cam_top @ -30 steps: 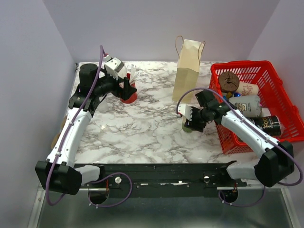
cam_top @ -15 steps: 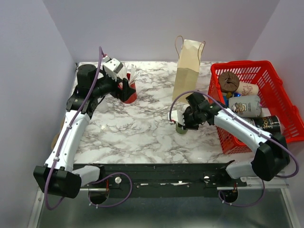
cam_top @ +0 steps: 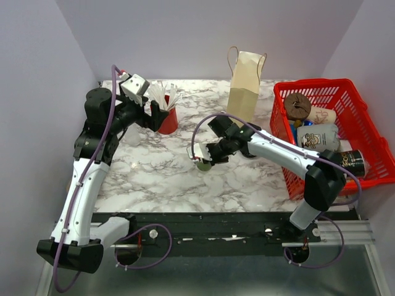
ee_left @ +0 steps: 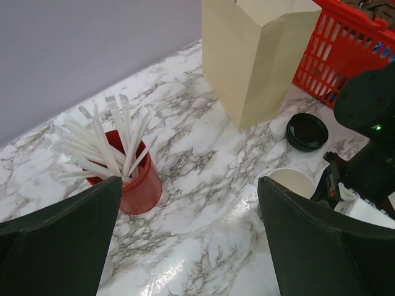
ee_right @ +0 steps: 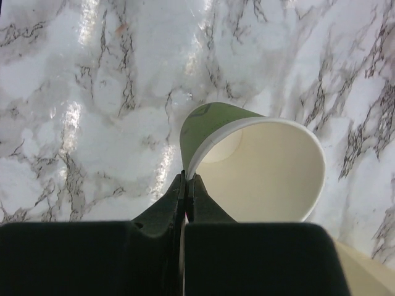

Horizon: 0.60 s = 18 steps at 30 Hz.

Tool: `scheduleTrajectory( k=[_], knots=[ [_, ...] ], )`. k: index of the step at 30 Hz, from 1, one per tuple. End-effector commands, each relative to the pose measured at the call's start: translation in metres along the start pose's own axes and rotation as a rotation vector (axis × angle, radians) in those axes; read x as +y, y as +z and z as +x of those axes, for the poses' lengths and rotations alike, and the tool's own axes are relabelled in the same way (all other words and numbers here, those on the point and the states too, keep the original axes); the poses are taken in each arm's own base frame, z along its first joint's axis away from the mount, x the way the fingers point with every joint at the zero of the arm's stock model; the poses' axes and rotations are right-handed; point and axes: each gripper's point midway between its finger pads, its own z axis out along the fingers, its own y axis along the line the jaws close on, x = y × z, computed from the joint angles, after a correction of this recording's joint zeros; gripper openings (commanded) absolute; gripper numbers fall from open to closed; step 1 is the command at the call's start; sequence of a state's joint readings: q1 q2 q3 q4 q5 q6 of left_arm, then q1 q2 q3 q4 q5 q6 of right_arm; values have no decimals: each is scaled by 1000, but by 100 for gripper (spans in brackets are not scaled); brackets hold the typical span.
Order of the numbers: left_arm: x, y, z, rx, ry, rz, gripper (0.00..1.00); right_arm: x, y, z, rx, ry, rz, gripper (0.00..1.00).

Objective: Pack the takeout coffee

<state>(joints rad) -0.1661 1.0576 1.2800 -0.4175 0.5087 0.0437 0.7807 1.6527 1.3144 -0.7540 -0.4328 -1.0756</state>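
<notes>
The right claw (ee_right: 186, 179) is pressed together on the near wall of the cup (ee_right: 259, 169), pinching its rim, one finger (ee_right: 196, 203) on the cream inside. The cup is open and upright or nearly so, its mouth facing up; whether its base touches the marble I cannot tell. From above, it sits under the claw near the middle of the desk, in front of the bag (cam_top: 244, 92) and well apart from the red basket (cam_top: 311, 83) on the right. The black lid (ee_left: 307, 131) lies flat on the desk just beside the foot of the bag, apart from the cup. The left claw (ee_left: 190, 185) is spread wide and holds nothing, hanging near the red cup (ee_left: 133, 185) of white sticks at the back left.
</notes>
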Motion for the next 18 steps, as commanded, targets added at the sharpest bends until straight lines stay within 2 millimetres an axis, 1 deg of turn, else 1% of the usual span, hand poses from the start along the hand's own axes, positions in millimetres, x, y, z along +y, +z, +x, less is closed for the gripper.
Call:
scheduleTrajectory(
  k=[1,6,10,12,13,14,15,17,18],
  knots=[
    [5,-10,9,31,-20,-41,99,-1,13,-25,-53,-74,-45,6],
    [8,-14,13,38,-9,-53,99,8,22,-25,-38,-76,-74,8],
    [8,-13,14,40,-17,-49,99,13,25,-18,-7,-72,-86,10],
    [7,-11,12,32,-27,-38,99,14,23,-18,-1,-71,-83,16],
    [6,-9,12,33,-33,-33,99,13,21,-17,4,-67,-76,21],
    [6,-8,10,29,-38,-26,99,14,21,-15,13,-67,-71,29],
    [5,-7,9,28,-40,-22,99,12,17,-17,12,-75,-56,32],
    [6,-5,9,32,-45,-17,99,10,12,-13,33,-91,-33,36],
    [5,-5,9,30,-44,-9,99,9,10,-13,38,-96,-20,37]
  ],
)
